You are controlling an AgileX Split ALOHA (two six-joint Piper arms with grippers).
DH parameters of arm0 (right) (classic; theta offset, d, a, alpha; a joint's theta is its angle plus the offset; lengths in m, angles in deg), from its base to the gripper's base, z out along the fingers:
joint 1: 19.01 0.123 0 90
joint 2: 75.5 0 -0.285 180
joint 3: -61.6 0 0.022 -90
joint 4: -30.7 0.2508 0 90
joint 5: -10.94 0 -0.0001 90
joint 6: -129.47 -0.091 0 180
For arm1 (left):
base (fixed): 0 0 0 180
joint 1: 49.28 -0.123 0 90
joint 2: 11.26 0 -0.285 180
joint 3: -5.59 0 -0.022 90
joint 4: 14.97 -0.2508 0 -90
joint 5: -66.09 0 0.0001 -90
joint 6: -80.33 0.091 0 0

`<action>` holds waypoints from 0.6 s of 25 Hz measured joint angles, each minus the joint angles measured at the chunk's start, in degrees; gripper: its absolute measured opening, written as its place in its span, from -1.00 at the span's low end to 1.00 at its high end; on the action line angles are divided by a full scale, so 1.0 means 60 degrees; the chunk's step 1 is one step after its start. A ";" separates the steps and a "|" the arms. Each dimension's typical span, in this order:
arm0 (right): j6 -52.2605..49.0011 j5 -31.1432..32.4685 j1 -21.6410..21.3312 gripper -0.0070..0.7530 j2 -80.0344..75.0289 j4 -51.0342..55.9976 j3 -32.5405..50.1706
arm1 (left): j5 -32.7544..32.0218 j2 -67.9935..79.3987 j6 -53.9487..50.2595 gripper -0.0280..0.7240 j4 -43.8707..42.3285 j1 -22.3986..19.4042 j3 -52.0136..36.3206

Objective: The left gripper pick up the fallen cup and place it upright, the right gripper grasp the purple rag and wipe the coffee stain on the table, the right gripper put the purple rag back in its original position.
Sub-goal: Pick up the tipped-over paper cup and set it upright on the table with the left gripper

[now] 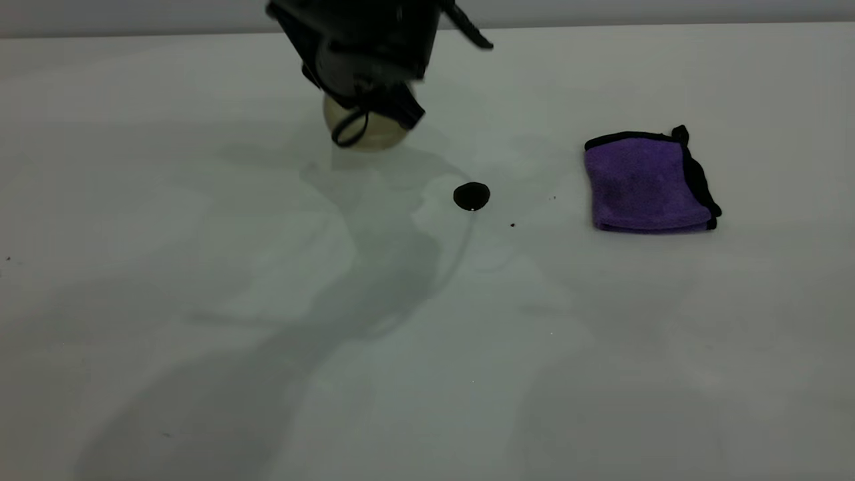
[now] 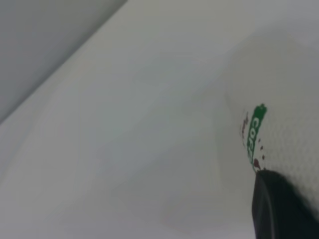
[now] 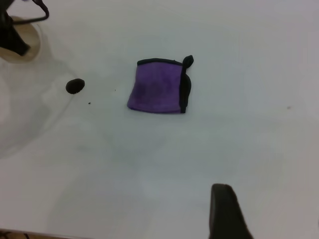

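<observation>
The cream paper cup (image 1: 371, 131) is held above the white table at the back, left of centre, by my left gripper (image 1: 374, 110), which mostly hides it. In the left wrist view the cup's wall with green print (image 2: 279, 134) fills the side, and one black finger (image 2: 279, 209) presses against it. The coffee stain (image 1: 471, 196) is a small dark blob on the table between the cup and the rag. The purple rag (image 1: 644, 184), folded, with black trim, lies flat at the right. My right gripper (image 3: 227, 211) hovers high, well short of the rag (image 3: 157, 87), and is outside the exterior view.
A few tiny dark specks (image 1: 513, 225) lie near the stain. The white table (image 1: 427, 347) stretches bare toward the front. Its far edge meets a grey wall (image 1: 668, 12) just behind the cup.
</observation>
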 joint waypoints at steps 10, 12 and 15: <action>0.0000 0.0000 0.0000 0.28 0.0000 0.0000 0.0000 | -0.0614 -0.1798 0.8319 -0.93 0.8336 -0.1883 0.0687; 0.0000 0.0000 0.0000 0.28 0.0000 0.0000 0.0000 | -0.1246 -0.1712 1.0162 -0.93 1.0265 -0.2407 0.1256; 0.0000 0.0000 0.0000 0.28 0.0000 0.0000 0.0000 | -0.1828 -0.1451 1.1767 -0.93 1.2457 -0.3076 0.2043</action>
